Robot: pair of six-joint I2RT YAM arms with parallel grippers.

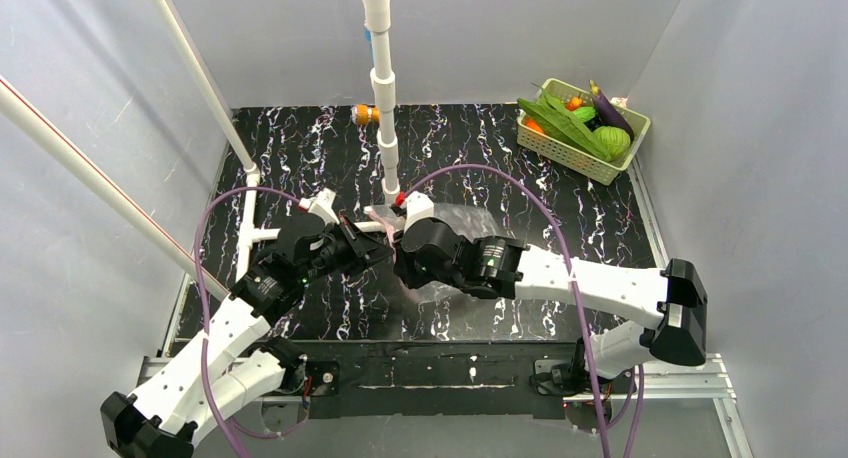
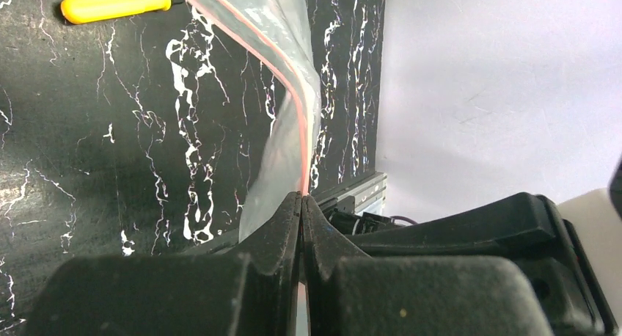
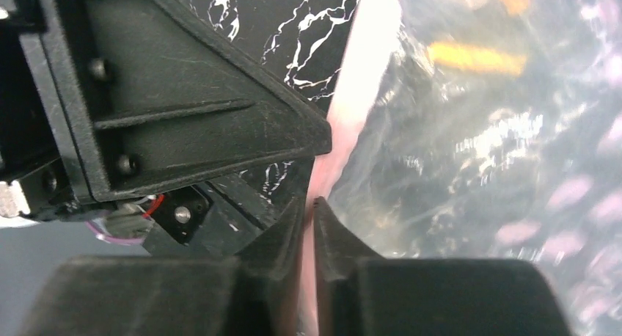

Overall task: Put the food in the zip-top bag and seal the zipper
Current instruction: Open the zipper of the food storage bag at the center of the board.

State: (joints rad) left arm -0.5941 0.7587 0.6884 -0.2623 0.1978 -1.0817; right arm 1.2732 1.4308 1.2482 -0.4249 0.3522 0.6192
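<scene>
Top external view: zip-top bag [image 1: 460, 223] sits mid-tabletop [image 1: 480, 148], held between both arms. Left wrist view: left hand [image 2: 301, 200] is clamped on the pink zipper [image 2: 297, 101]. Right wrist view: right hand [image 3: 312, 207] is pinched on the same strip, just beside the left. Food [image 1: 585, 128] lies in the green basket [image 1: 560, 156], far right corner. Yellow-handled screwdriver [image 2: 114, 4] lies on the tabletop.

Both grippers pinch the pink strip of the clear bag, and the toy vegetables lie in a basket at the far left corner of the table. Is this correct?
Not quite. The top view shows the basket with the toy vegetables at the far right corner, not the left. The left gripper and right gripper do pinch the pink strip of the clear bag.
</scene>
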